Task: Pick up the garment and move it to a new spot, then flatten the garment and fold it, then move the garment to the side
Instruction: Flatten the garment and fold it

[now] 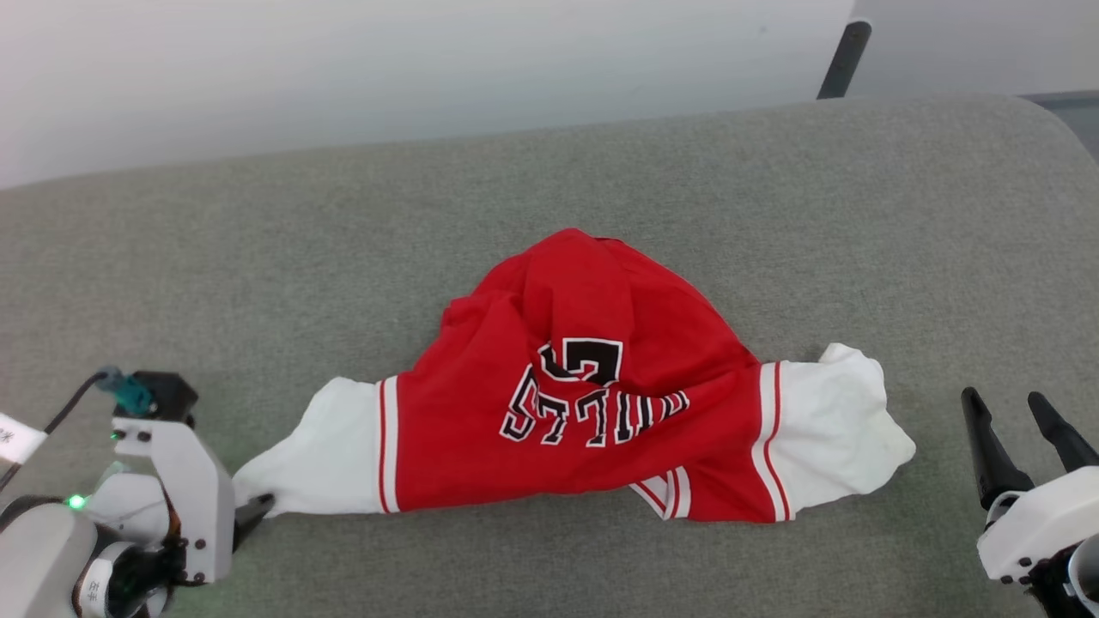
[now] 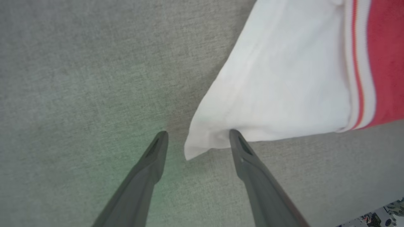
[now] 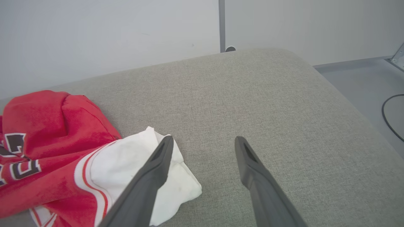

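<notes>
1. Here's the red short-sleeved jersey tee (image 1: 592, 403), bunched around the middle of the grey woven-fabric cushion (image 1: 343, 240). Its red body is humped up toward the cushion's far edge, and its black block lettering (image 1: 592, 412) reads upside down from the head camera.
2. The left sleeve (image 1: 326, 455), white with red-striped trim, trails toward the cushion's left end. The right sleeve (image 1: 841, 421) crumples toward the cushion's right end.
3. The left gripper (image 2: 198, 134) is low over the cushion's near-left part, fingers spread wide and holding nothing. One fingertip touches the left sleeve's edge, and the sleeve's corner pokes into the gap.
4. The right gripper (image 1: 1002, 396) hovers at the cushion's near-right part, fingers apart and empty. It is near the right sleeve, with bare cushion showing between them in the head view.
5. My read is that this cloth is light, soft and limp. It will sag and drape from any single hold, and the knit may slide off a shallow pinch.
6. The best holds look like the two sleeve ends or the shoulder seams by the striped trim. Pinch deep through both layers, one gripper at each end, so the body spreads when drawn along the cushion.
</notes>
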Motion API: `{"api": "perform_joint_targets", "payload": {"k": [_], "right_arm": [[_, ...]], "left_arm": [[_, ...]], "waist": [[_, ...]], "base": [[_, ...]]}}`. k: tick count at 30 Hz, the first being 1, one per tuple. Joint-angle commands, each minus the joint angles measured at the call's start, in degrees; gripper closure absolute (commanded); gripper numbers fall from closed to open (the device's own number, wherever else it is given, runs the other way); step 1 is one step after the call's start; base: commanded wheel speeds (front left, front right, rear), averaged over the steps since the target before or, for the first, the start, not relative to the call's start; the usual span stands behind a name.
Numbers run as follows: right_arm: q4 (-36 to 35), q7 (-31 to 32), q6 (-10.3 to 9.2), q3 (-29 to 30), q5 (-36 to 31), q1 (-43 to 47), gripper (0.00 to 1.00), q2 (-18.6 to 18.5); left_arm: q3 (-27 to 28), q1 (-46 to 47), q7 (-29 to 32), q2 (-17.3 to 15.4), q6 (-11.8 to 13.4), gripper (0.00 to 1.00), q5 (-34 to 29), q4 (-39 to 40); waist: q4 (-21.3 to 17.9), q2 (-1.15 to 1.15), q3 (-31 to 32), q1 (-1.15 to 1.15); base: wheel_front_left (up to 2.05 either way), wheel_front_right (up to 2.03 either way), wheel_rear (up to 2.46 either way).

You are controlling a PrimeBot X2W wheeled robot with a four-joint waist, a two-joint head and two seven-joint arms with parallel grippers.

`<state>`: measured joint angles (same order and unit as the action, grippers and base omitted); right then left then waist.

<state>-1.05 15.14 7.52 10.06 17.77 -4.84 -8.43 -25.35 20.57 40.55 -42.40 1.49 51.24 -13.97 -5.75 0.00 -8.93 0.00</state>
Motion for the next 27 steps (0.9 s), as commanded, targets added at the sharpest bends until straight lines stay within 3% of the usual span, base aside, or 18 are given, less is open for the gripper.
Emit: {"api": "perform_joint_targets", "payload": {"k": [1, 3, 4, 5, 7, 8, 14, 27], "right_arm": [[-0.8, 0.3, -0.06, 0.1, 0.7, 1.0, 0.00, 0.2], [-1.2, 1.0, -0.06, 0.2, 0.9, 1.6, 0.00, 0.4], [-1.5, 1.4, -0.06, 0.1, 1.0, 1.9, 0.00, 0.4], [-1.7, 2.0, -0.06, 0.1, 1.2, 2.1, 0.00, 0.5], [-2.1, 3.2, -0.06, -0.1, 1.4, 2.4, 0.00, 0.3], [-2.4, 3.9, -0.06, -0.4, 1.5, 2.7, 0.00, 0.1], [-2.9, 8.5, -0.06, -1.9, 2.9, 2.4, 0.00, -1.4], [2.9, 20.9, -0.06, -3.2, 5.5, -3.1, 0.00, -5.0]], "left_arm": [[-0.3, 0.0, -0.5, -0.1, -0.4, 0.00, -0.5, -1.5], [-0.3, 0.2, -1.1, 0.6, -0.7, 0.00, -0.1, -3.1], [-0.1, 0.2, -1.0, 1.1, -0.8, 0.06, 0.6, -4.0], [-0.2, 0.2, -0.8, 1.4, -1.3, 0.38, 0.8, -4.7], [-0.5, 0.5, -0.7, 2.3, -1.6, 0.72, 1.4, -5.9], [-0.6, 0.7, -0.5, 2.9, -2.1, 1.00, 1.9, -6.5], [-0.9, 3.2, -0.9, 5.3, -4.6, 1.00, 3.5, -8.1], [-2.7, 9.0, -2.2, 7.5, -6.8, 1.00, 1.9, -9.3]], "waist": [[-0.8, 0.00, -0.7, 0.00], [-1.0, 0.00, -0.9, 0.00], [-1.1, 0.00, -1.0, 0.00], [-1.2, 0.00, -1.1, 0.00], [-1.1, 0.00, -1.3, 0.00], [-1.0, 0.00, -1.4, 0.00], [0.0, 0.00, -2.3, 0.00], [3.9, 0.00, -5.8, 0.00]], "base": [[0.00, 0.00, 0.00], [0.00, 0.00, 0.00], [0.00, 0.00, 0.00], [0.00, 0.00, 0.00], [0.00, 0.00, 0.00], [0.00, 0.00, 0.00], [0.00, 0.00, 0.00], [0.00, 0.00, 0.00]]}}
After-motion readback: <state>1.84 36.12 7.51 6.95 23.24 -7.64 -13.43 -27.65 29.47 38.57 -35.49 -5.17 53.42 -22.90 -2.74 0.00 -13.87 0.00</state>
